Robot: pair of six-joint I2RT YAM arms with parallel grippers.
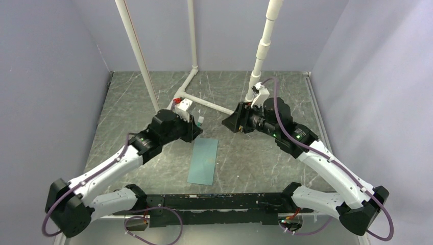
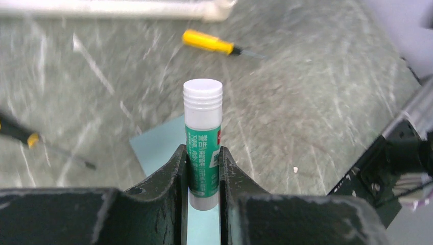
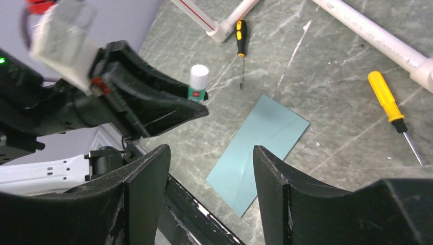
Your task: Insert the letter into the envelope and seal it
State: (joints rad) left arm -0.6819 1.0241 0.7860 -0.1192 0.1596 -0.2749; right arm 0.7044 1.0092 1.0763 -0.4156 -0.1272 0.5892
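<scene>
The pale teal envelope (image 1: 203, 161) lies flat on the table between the arms, flap folded down; it also shows in the right wrist view (image 3: 260, 148) and under the left fingers (image 2: 155, 148). The tan letter is out of view. My left gripper (image 1: 196, 127) is shut on a green-and-white glue stick (image 2: 202, 138), cap on, held above the envelope's far end; the stick also shows in the right wrist view (image 3: 198, 81). My right gripper (image 3: 212, 158) is open and empty, raised right of the envelope's far end (image 1: 232, 122).
White PVC pipes (image 1: 204, 102) lie and stand on the far table. A yellow screwdriver (image 3: 388, 102) and a black-and-yellow screwdriver (image 3: 241, 43) lie beyond the envelope. The black arm base rail (image 1: 214, 204) runs along the near edge.
</scene>
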